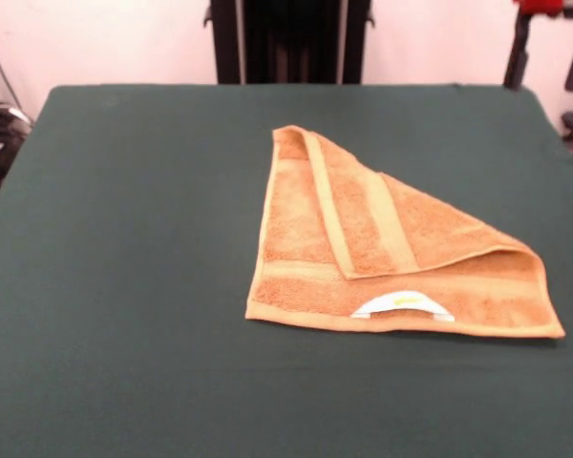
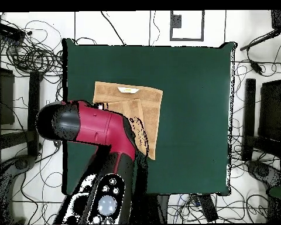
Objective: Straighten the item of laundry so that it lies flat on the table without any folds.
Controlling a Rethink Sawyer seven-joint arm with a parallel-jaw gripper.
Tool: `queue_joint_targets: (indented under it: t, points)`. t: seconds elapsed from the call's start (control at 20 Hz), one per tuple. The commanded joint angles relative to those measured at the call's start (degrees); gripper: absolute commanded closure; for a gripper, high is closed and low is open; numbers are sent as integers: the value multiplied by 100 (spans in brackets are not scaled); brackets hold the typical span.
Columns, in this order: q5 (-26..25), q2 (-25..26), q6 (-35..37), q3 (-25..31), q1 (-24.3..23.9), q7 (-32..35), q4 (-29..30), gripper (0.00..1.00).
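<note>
In the front view, the towel (image 1: pixel 401 253) is lying on the green table (image 1: pixel 124 286), right of centre in the frame. It is sitting folded into a rough triangle. Its long straight edge is running along the bottom, from lower centre out toward the lower right, and its apex is pointing toward the upper middle of the frame. One corner is lying doubled over the lower layer, so a border band is slanting from the apex down toward the centre of the cloth. A white label loop (image 1: pixel 402 305) is resting on the bottom edge, just above the hem. The claw is just showing at the top right edge of this view.

In the overhead view, the towel (image 2: pixel 144 102) is lying in the upper left part of the table (image 2: pixel 195 117), with its label (image 2: pixel 128 89) by the top edge. Its folded flap is tapering down toward the lower centre of the frame. The red and black arm (image 2: pixel 99 126) is reaching over the table's left side and covering the towel's lower left portion. The claw is probably hidden beneath the arm's bulk, but the front view shows its fingers apart and clear of the cloth.
</note>
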Motion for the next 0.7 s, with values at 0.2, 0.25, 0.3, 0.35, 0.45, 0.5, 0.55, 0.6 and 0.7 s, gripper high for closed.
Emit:
queue_joint_targets:
  t: [0.2,0.25,0.3,0.35,0.45,0.5,0.55,0.6,0.7]
  points:
    - [57,-80,-515,660,-264,1084,1397,0]
    - [57,-60,-655,668,-281,1140,1471,0]
    - [60,-46,-779,697,-312,1158,1542,0]
    - [37,-49,-900,750,-365,1111,1617,0]
    - [-58,-52,-1065,842,-451,962,1691,0]
    - [-97,-51,-1115,892,-499,892,1724,0]
    - [-146,-38,-1189,956,-564,806,1755,0]
    - [-158,-22,-1235,996,-608,789,1781,0]
    - [-159,48,-1309,1054,-692,818,1835,0]
